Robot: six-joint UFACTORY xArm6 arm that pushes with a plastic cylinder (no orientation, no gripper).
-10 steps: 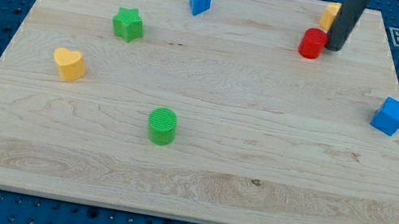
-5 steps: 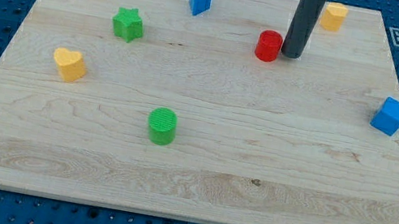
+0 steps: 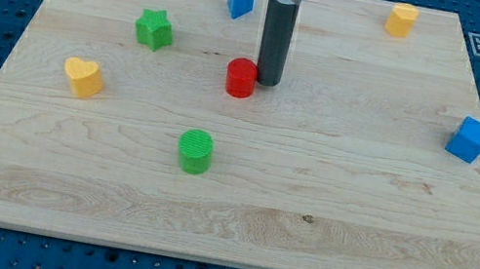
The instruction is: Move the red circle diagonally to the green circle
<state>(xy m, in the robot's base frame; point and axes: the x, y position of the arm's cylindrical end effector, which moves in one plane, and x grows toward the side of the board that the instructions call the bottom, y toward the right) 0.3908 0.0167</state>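
Pressed against the right side of the red circle (image 3: 241, 77), my tip (image 3: 266, 82) grips nothing, being a bare rod. That circle sits near mid-board, with the green circle (image 3: 195, 150) below-left, apart. A green star (image 3: 154, 28) lies toward the upper left.

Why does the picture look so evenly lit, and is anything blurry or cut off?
In the camera view, light is soft and diffuse: the red circle and green circle cast only faint shadows. No strong glare on the wooden board. Blocks look sharp; my tip, just right of the red circle, is crisp. The rod's upper part is cut off at the view's top.
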